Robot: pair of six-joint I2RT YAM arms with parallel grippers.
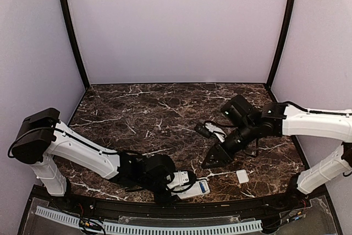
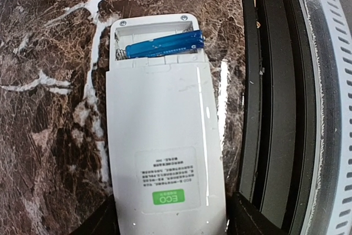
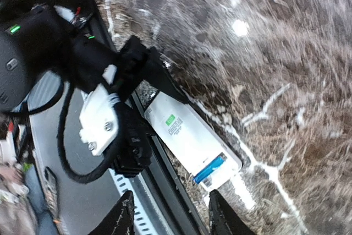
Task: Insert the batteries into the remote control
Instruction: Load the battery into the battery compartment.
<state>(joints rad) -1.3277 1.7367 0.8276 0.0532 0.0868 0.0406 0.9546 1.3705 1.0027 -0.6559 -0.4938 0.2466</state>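
Note:
The remote control (image 2: 159, 136) lies back-up near the table's front edge, green label toward my left gripper. Its battery compartment at the far end is uncovered, and one blue battery lies in it, slightly askew. My left gripper (image 2: 170, 225) is open around the remote's label end, one black finger on each long side. In the top view the remote (image 1: 193, 187) and battery (image 1: 204, 186) sit just right of the left gripper (image 1: 175, 182). My right gripper (image 1: 212, 160) hovers above the table, open and empty, looking down on the remote (image 3: 190, 135) and battery (image 3: 210, 169).
The small white cover piece (image 1: 242, 176) lies on the marble to the right of the remote. The black front rail (image 2: 269, 108) runs right beside the remote, with a white perforated strip (image 1: 165, 227) beyond it. The left arm's wrist (image 3: 99, 114) fills the right wrist view's left side.

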